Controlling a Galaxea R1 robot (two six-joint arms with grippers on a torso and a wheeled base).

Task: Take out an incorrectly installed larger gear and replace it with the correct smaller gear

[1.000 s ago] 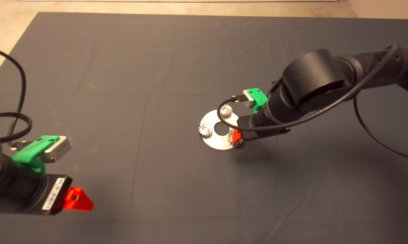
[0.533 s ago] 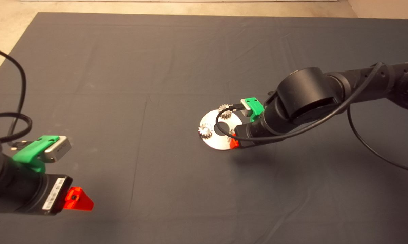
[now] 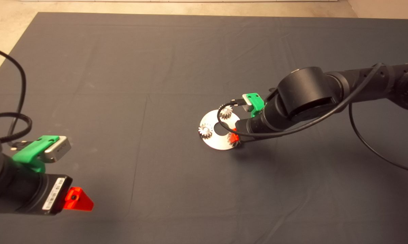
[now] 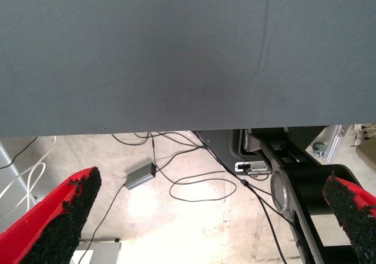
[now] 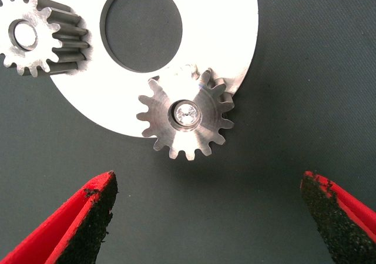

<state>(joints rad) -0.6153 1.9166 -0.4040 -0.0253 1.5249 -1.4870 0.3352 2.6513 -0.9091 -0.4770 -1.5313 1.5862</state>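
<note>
Now the right pincer (image 5: 208,217), its red fingers spread wide apart and empty, is being drawn slightly back from the larger gear (image 5: 185,118), a wide toothed steel wheel seated on the round silver plate (image 5: 229,34); removal is judged not yet begun. The left pincer (image 4: 200,217) is waiting open at the surface edge.

Robot lab: dark mat (image 3: 122,67), bare concrete floor (image 4: 194,229), trailing cables (image 4: 194,190).
</note>
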